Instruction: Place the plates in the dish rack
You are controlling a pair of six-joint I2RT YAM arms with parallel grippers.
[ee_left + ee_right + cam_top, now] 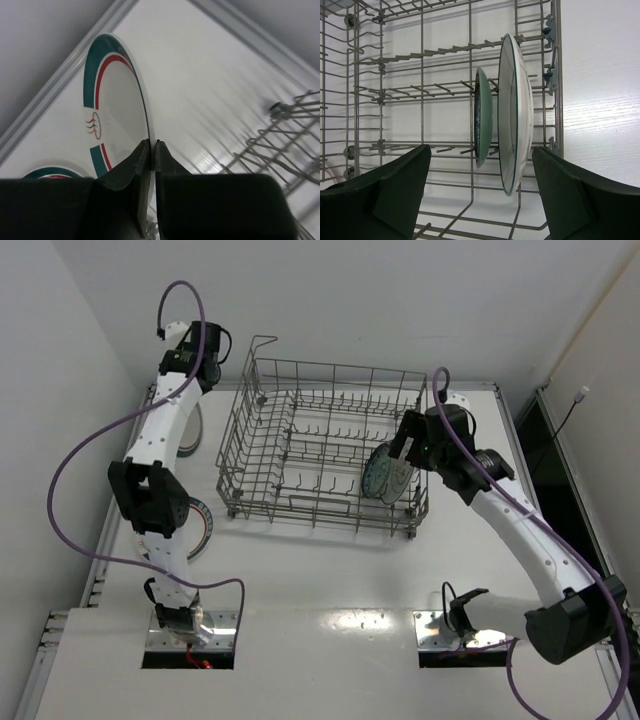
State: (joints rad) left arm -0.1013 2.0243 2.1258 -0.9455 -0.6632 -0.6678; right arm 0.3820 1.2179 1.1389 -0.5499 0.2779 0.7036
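My left gripper (152,145) is shut on the rim of a white plate with teal and red rim bands (115,100), which is held in the air on edge over the table's far left (193,430). A second banded plate (203,528) lies flat beside the left arm, and its rim (50,172) shows in the left wrist view. The grey wire dish rack (300,405) stands mid-table. At its right end, a small teal-blue plate (482,117) and a larger white plate (512,110) stand upright between tines. My right gripper (481,149) hovers open just above them (402,443), touching neither.
White walls close in on the left and at the back. A raised metal rail (60,80) runs along the table's left edge near the held plate. The rack's upright tines (420,90) fill its left and middle rows.
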